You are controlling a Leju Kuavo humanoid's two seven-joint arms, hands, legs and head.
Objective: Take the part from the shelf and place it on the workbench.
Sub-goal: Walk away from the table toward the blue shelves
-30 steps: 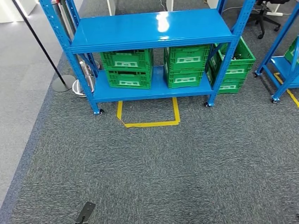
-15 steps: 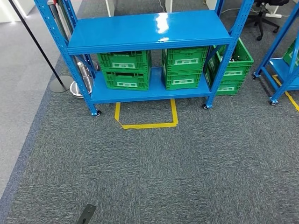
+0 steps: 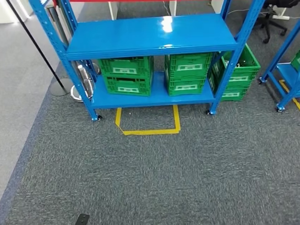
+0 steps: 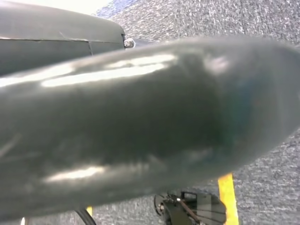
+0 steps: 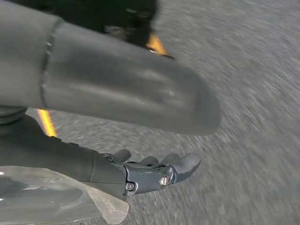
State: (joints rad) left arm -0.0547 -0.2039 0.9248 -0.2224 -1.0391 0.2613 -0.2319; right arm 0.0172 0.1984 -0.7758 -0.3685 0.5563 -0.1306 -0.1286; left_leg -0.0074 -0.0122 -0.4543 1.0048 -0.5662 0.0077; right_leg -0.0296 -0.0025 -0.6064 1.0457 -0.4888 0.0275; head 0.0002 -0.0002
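Observation:
A blue metal shelf [image 3: 148, 35] stands ahead on the grey carpet. Its middle board is bare. On the lower board [image 3: 155, 96] sit two stacks of green crates [image 3: 125, 75] [image 3: 187, 72]. I cannot pick out the part from here. My right hand [image 5: 106, 164] hangs over the carpet, its dark fingers [image 5: 176, 166] stretched out apart from the thick thumb [image 5: 123, 93], with nothing in it. The left hand [image 4: 141, 122] shows as a big grey thumb close to the lens, and its fingers are hidden.
More green crates [image 3: 237, 72] stand behind the shelf's right post. A yellow tape outline [image 3: 148, 131] marks the floor before the shelf. A second blue rack [image 3: 286, 70] is at the right, an office chair [image 3: 274, 14] behind it. A black pole [image 3: 35, 42] leans at the left.
The whole picture has shifted: the camera has moved, and the shelf now sits slightly lower and larger in the head view. Nothing on the shelf has moved.

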